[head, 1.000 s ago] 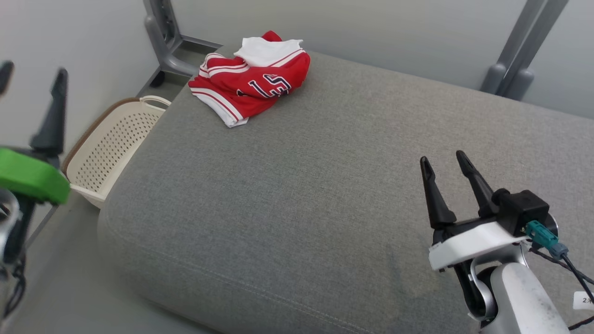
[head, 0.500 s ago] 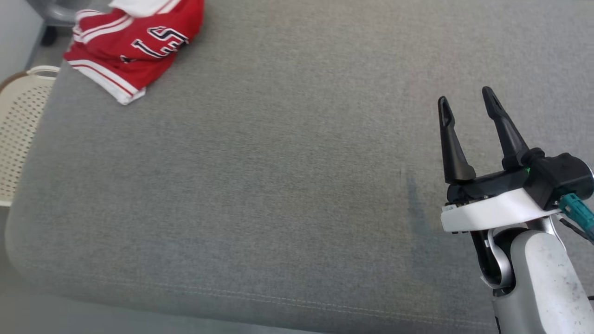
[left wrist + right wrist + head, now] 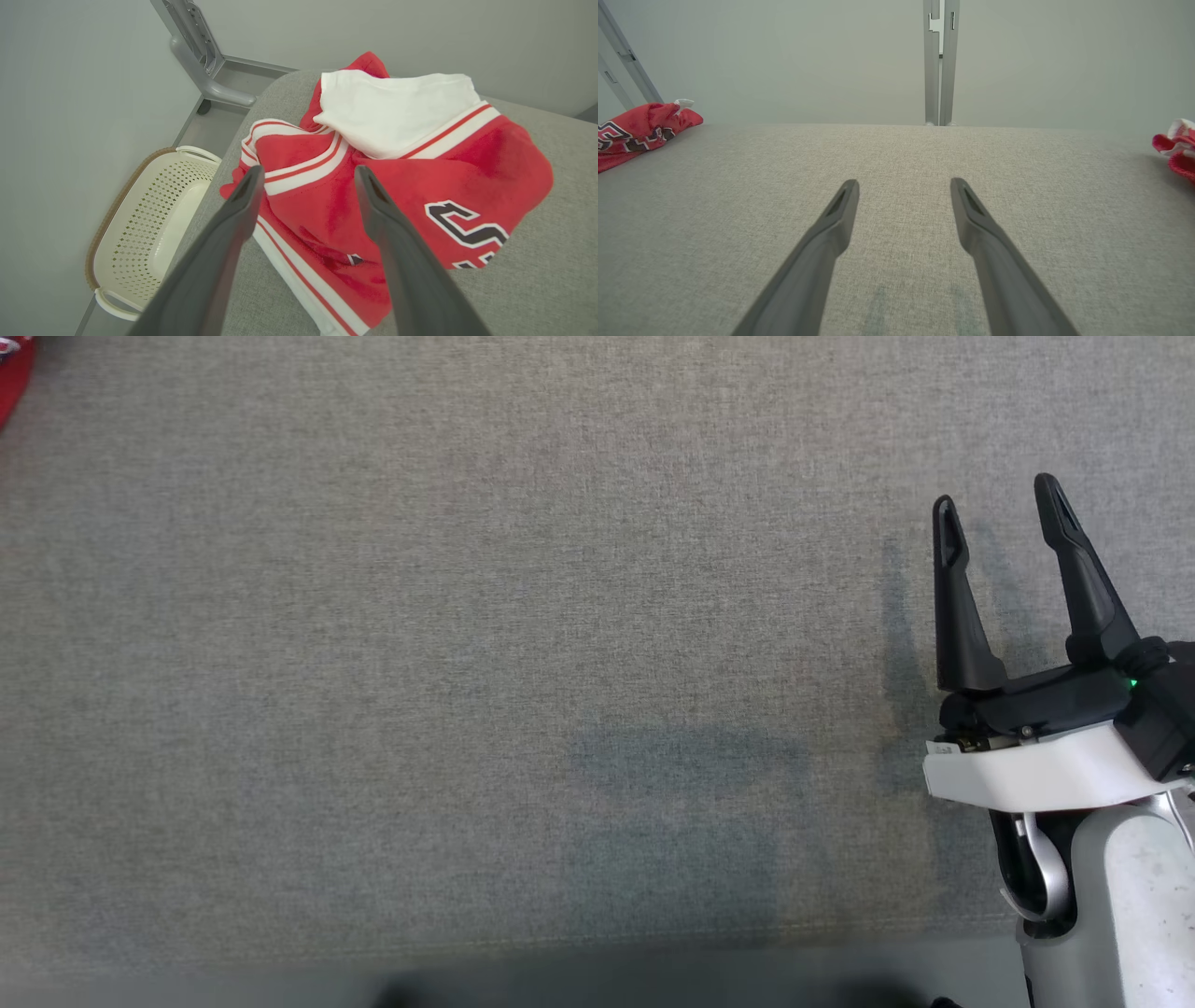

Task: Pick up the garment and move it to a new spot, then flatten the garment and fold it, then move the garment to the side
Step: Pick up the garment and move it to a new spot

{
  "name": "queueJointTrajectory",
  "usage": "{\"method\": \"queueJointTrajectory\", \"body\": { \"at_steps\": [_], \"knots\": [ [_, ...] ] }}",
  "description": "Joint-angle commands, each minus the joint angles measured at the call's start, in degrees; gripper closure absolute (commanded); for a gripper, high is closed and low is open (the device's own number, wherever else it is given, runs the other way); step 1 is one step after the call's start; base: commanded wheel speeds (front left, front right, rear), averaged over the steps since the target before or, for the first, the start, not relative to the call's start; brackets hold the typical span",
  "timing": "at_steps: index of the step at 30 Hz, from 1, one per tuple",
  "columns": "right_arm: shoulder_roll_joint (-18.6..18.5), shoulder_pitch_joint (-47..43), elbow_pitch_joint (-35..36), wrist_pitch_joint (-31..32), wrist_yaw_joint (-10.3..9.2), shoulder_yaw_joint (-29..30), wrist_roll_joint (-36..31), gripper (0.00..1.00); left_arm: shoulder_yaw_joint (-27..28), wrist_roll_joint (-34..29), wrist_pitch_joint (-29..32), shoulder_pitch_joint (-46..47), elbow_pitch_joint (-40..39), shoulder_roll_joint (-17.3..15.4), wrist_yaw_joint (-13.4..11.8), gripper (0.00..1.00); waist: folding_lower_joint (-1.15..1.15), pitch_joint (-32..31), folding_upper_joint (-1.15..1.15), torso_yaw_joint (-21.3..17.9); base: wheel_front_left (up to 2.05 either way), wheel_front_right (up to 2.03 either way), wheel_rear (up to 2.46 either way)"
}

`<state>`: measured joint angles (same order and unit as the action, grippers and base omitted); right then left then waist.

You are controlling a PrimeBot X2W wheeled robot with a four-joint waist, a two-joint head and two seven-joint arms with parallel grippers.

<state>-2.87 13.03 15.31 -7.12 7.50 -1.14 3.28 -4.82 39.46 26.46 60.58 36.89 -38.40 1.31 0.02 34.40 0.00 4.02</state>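
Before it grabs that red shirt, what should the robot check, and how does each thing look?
1. Left claw open: ok, its jaws stand apart.
2. Left claw aimed at the garment: ok, the crumpled red and white heap lies straight ahead.
3. Left claw touching the cloth: cannot tell.
4. Right claw open and empty: ok, it hovers over the bare grey cushion.
5. Garment clear of the basket: ok, it lies on the cushion near the edge, and the basket stands on the floor beside.
6. Garment centred in the head view: not ok, a red sliver sits at its top left corner.
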Motion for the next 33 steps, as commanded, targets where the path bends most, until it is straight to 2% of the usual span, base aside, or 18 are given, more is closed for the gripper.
{"method": "queueJointTrajectory", "body": {
  "at_steps": [1, 8, 12, 13, 15, 16, 17, 27, 33],
  "knots": [
    [-0.06, 0.16, 0.75, 0.24, -0.02, 0.11, -0.48, 0.0, -0.18, 0.07, -0.26, 1.51, 1.25, 0.05, 0.35, 0.0, -0.02, 6.69, 0.0, -4.35, 0.0, 0.0, 0.0],
    [-0.07, 0.1, 2.72, 0.97, -0.02, -0.07, -1.06, 0.0, -0.9, -0.87, -1.37, 2.33, 5.74, -0.12, -0.06, 0.0, -0.02, 8.45, 0.0, -4.07, 0.0, 0.0, 0.0],
    [-0.08, 0.48, 3.83, 1.06, -0.02, -0.25, -1.72, 0.0, -1.33, -1.24, -3.07, 2.93, 8.1, -0.64, 0.96, 0.0, -0.02, 9.05, 0.0, -4.24, 0.0, 0.0, 0.0],
    [-0.07, 0.65, 4.08, 1.04, -0.02, -0.31, -1.82, 0.0, -1.54, -1.42, -3.71, 3.1, 8.76, -0.59, 1.44, 0.08, -0.02, 9.11, 0.0, -4.28, 0.0, 0.0, 0.0],
    [-0.09, 0.99, 4.52, 0.89, -0.02, -0.32, -2.13, 0.0, -1.91, -1.81, -5.24, 3.61, 9.91, -0.37, 1.96, 0.6, -0.02, 9.05, 0.0, -4.33, 0.0, 0.0, 0.0],
    [-0.09, 1.03, 4.62, 0.97, -0.02, -0.37, -2.23, 0.0, -2.13, -2.17, -6.14, 4.04, 10.43, -0.35, 2.24, 0.78, -0.02, 8.93, 0.0, -4.36, 0.0, 0.0, 0.0],
    [-0.09, 1.05, 4.74, 1.05, -0.02, -0.42, -2.2, 0.0, -2.26, -2.56, -7.25, 4.5, 10.88, -0.53, 2.28, 1.0, -0.02, 8.78, 0.0, -4.38, 0.0, 0.0, 0.0],
    [-0.1, 1.33, 3.04, 0.16, -0.02, -1.16, -1.38, 0.0, -3.15, -5.07, -17.11, 6.98, 14.2, -1.95, 3.1, 1.0, -0.02, 5.32, 0.0, -4.4, 0.0, 0.0, 0.0],
    [-0.1, 1.31, 1.61, 0.07, -0.02, -1.4, -0.97, 0.0, -3.77, -4.45, -17.2, 7.26, 16.53, -2.06, 4.14, 1.0, -0.02, 2.66, 0.0, -4.36, 0.0, 0.0, 0.0]
  ]
}}
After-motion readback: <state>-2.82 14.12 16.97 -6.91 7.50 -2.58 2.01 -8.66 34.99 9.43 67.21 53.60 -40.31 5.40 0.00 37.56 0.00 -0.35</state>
